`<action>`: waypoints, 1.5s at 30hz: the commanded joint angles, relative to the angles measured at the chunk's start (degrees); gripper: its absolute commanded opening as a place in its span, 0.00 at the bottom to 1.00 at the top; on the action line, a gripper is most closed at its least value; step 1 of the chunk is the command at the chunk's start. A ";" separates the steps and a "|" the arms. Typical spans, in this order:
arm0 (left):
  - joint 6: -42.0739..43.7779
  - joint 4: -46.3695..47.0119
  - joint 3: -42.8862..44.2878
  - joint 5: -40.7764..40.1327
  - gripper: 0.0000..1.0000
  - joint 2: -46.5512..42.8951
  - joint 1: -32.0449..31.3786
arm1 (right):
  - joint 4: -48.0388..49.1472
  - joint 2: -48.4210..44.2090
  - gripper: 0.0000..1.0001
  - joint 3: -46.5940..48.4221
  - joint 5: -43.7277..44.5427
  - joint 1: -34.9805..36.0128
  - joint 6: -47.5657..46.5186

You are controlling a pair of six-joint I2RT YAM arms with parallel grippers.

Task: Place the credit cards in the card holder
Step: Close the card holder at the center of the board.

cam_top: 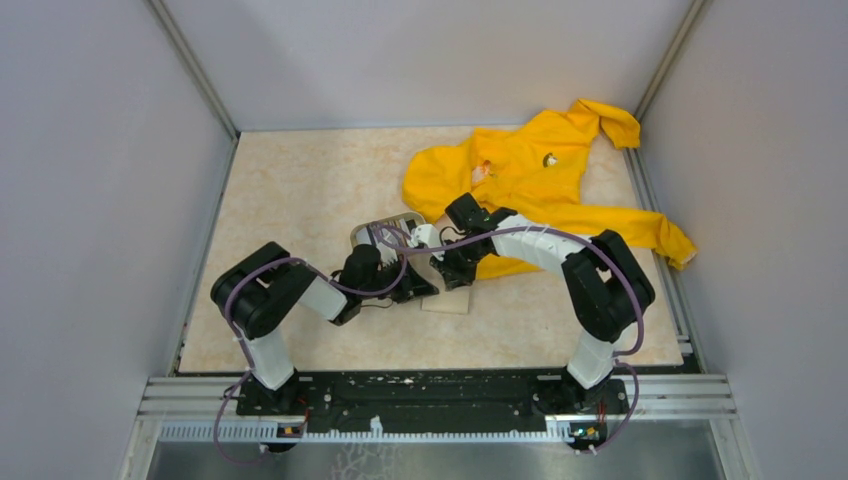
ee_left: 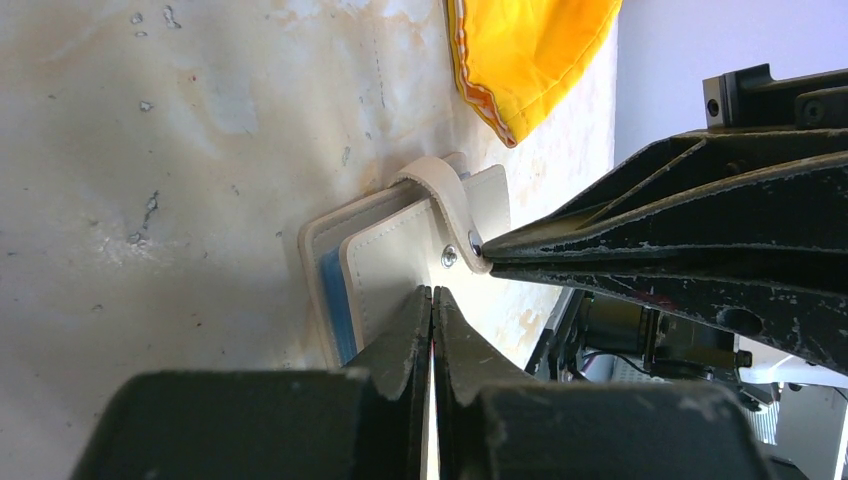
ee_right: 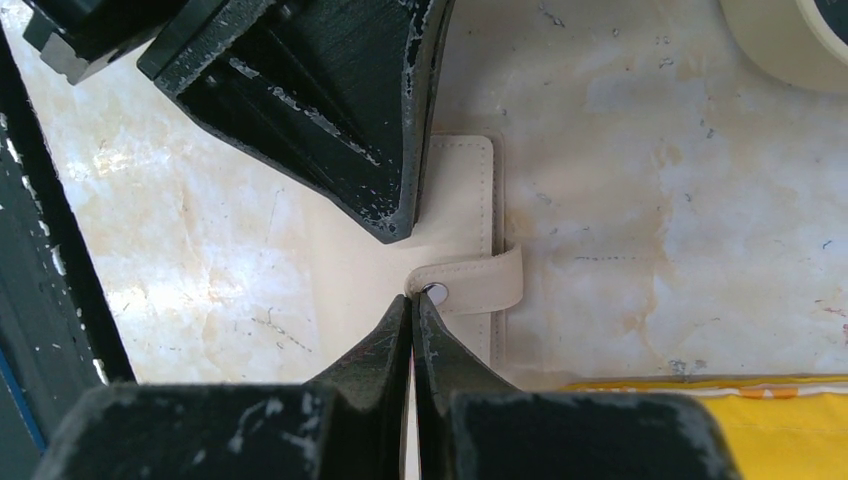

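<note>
The cream card holder lies on the table between both grippers; it also shows in the top view and the right wrist view. A light blue credit card's edge sits inside it. The dark grey card is hidden. The holder's strap curls over its edge, with a metal snap at its end. My left gripper is shut, its tips resting on the holder's cover. My right gripper is shut, its tips touching the strap's snap end. Both grippers meet over the holder in the top view: left gripper, right gripper.
A yellow jacket lies spread at the back right, its hem close to the holder. An open container lies nearby. A small grey object sits behind the left gripper. Grey walls enclose the table.
</note>
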 commanded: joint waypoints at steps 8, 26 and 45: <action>0.75 0.61 0.14 -1.34 0.06 1.19 0.17 | 3.98 -6.76 0.35 -0.94 2.60 -1.35 0.10; 0.69 0.86 0.31 -0.87 0.05 1.71 0.13 | 3.83 -4.04 0.42 -1.13 0.37 -0.01 -1.45; 0.59 1.39 -0.05 -0.72 0.05 1.72 0.14 | 5.29 -2.09 0.09 -0.24 4.22 1.33 0.54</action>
